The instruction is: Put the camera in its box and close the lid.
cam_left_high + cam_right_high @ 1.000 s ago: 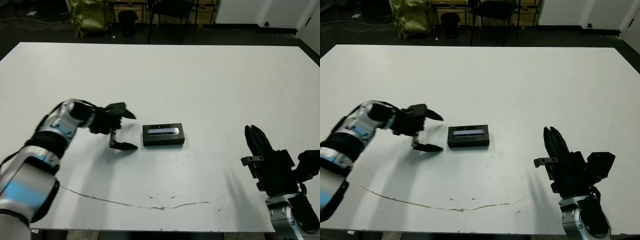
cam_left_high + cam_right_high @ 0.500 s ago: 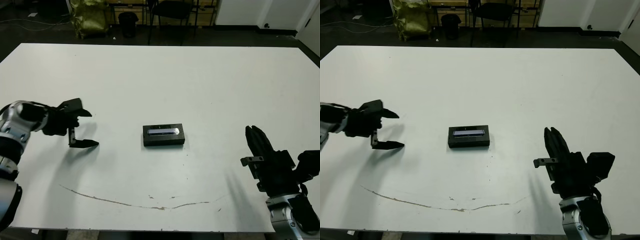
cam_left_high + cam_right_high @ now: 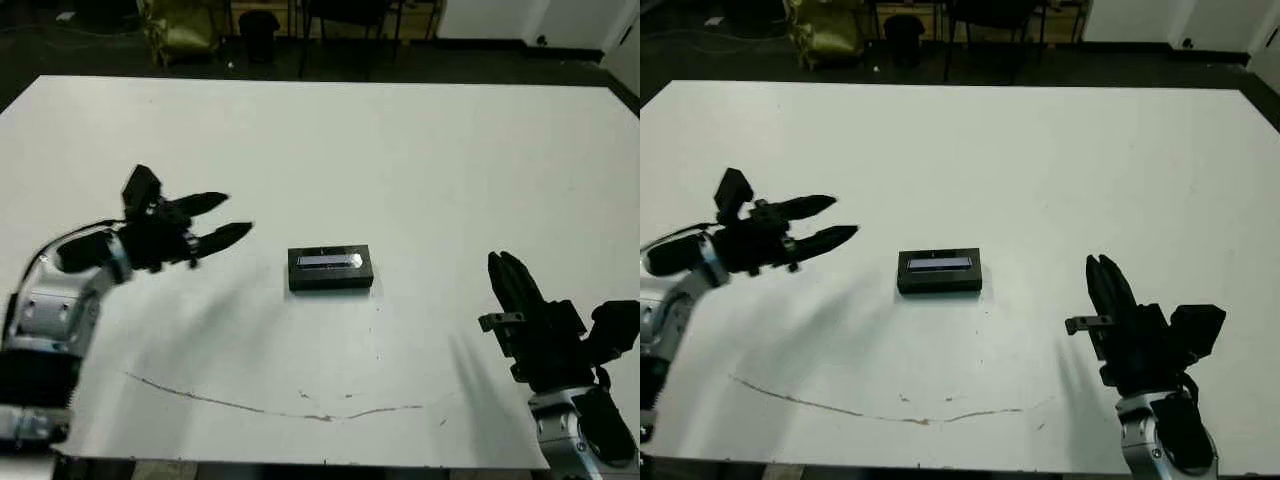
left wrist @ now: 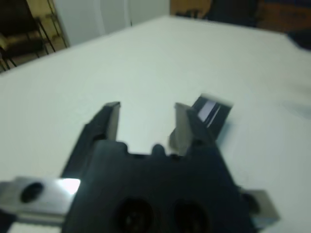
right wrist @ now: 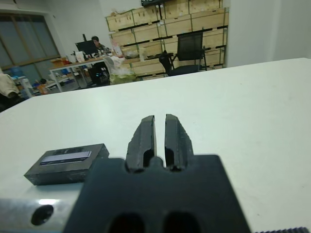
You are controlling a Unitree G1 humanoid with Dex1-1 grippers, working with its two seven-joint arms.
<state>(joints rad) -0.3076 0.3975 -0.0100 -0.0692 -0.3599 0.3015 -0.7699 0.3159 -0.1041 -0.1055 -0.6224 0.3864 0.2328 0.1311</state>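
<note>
White table (image 3: 420,150) fills most of what we see, bare but for one small black thing near its middle and a thin crack line toward the near edge. Our left gripper (image 3: 225,220) hangs above the table with its two fingers spread and nothing between them, pointing toward the closed box (image 3: 331,270), which lies a little way off to its right, not touching. Our right gripper (image 3: 1104,287) rests well apart on the other side, its fingers pressed almost together, empty. The box sits flat with its lid (image 3: 328,262) on, the silvery strip up; we cannot see the camera, presumably inside. We judge the box light, stiff and rather smooth, so a grasp across its short sides would hold best; the lid might shift if pinched from above.
</note>
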